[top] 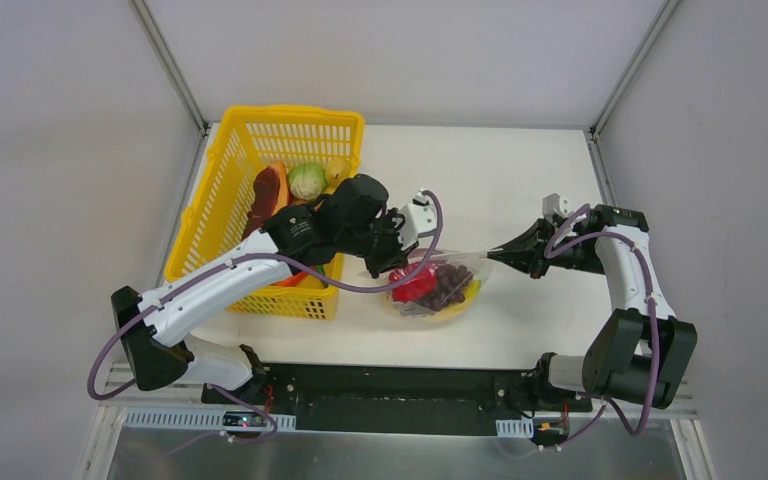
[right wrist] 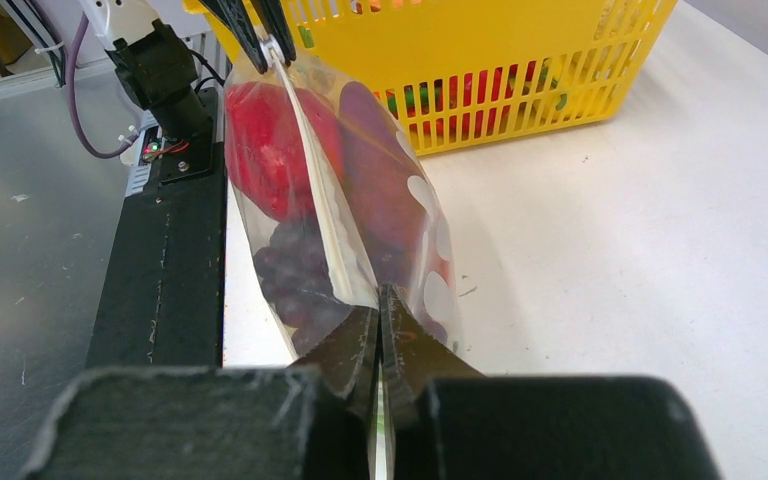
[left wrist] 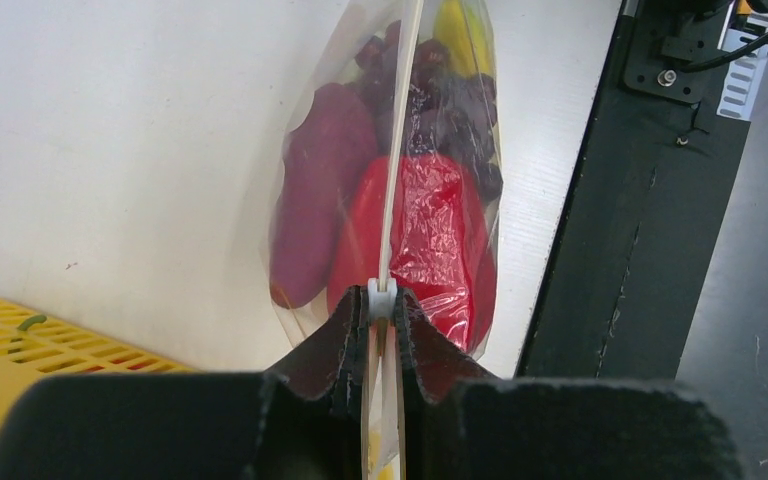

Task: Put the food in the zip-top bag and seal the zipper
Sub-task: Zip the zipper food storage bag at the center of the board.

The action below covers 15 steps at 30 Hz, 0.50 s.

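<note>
Yellow basket (top: 210, 205): set at the far left of the table (top: 520, 170); a green cabbage (top: 307, 181) is kept inside.
Left gripper (left wrist: 382, 305): fingers are pinched narrow on the left end of the zipper (left wrist: 401, 150).
Zip-top bag (top: 460, 300): stretched between both grippers, right of the basket; a red pepper (left wrist: 430, 230) and purple grapes (top: 452, 282) are contained.
Right gripper (right wrist: 380, 300): fingers are clamped on the bag's right end.

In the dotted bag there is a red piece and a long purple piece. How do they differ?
The red piece is bright red; the purple piece is dark purple. The red piece is broad and blocky; the purple piece is slimmer and longer. In the left wrist view the red piece lies behind the zipper, the purple piece to its left. Only the red piece is glossy; both are inside the zip-top bag.
</note>
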### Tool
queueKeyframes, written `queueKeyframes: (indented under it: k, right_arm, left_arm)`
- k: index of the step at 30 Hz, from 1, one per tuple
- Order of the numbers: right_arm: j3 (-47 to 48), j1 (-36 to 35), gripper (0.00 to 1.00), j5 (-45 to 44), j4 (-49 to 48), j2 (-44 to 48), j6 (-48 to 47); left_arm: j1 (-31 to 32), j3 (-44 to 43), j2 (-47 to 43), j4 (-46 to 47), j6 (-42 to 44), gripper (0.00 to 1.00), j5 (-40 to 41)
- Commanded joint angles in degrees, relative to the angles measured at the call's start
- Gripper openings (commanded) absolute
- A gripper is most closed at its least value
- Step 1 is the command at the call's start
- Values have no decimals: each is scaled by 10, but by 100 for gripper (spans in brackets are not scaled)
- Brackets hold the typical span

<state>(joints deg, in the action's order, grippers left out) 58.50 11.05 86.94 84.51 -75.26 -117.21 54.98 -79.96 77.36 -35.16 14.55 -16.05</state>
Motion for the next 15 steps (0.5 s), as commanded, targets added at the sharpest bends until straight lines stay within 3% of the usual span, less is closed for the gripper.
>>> queueKeyframes:
  k: [1, 15]
  right_arm:
    - [11, 20, 0, 9, -7, 6, -23]
    - [14, 35, 0, 18, -7, 4, -21]
  left_arm:
    - [-14, 1, -30, -53, 7, 0, 24]
    - [-21, 33, -73, -108, 9, 0, 40]
